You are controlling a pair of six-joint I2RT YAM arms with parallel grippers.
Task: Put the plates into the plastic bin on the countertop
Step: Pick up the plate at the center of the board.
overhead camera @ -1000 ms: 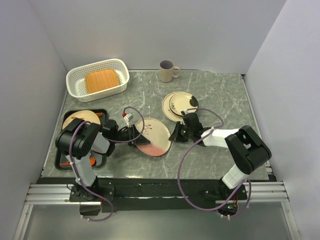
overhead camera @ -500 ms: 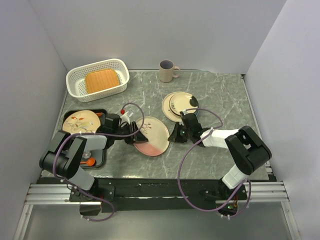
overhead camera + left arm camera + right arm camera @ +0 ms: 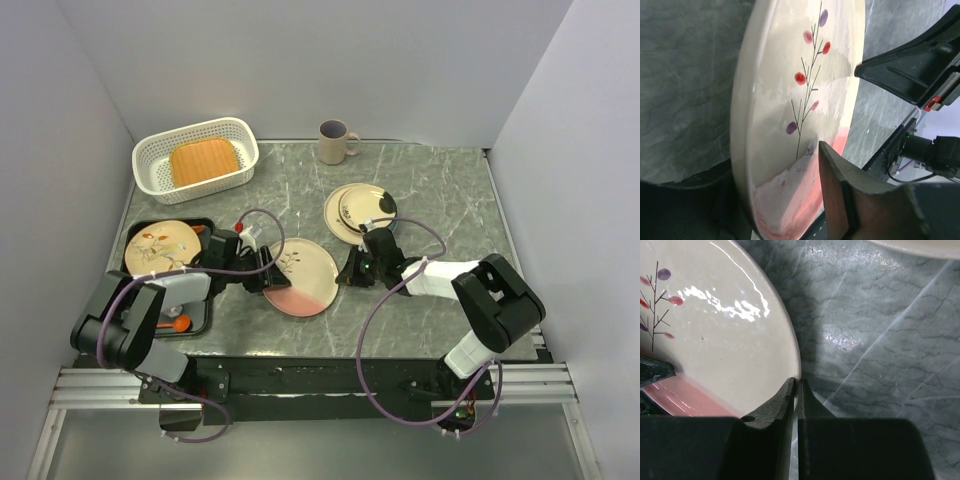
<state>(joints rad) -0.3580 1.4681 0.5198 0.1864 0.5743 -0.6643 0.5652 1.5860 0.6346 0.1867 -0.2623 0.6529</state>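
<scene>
You have no plates home so far: only a tan-orange mat [image 3: 205, 162] lies flat inside the white perforated plastic bin [image 3: 190, 130] at the far left corner of the marble-look tabletop [image 3: 440, 190]. Everything is left to do. The piece in hand is the half-pink twig plate [image 3: 305, 272], sitting near the middle of the tabletop, well apart from the bin. Your left pincer [image 3: 265, 275] straddles its left rim, with 1 finger [image 3: 837, 190] on the upper face and the other under the edge, and it is still closing on the plate. Your right pincer [image 3: 350, 268] has its fingers closed on the plate's right rim, holding it between them. By the look of it you are at the pickup stage of plate number 1, with the carry to the far left not yet begun. Beyond that, a stack of what looks like 2 pale plates [image 3: 355, 212] waits just beyond the right pincer, and a cream plate with a leafy mark [image 3: 160, 247] rests on the black tray [image 3: 203, 310] at the left, so about 4 plates are outside the bin.
</scene>
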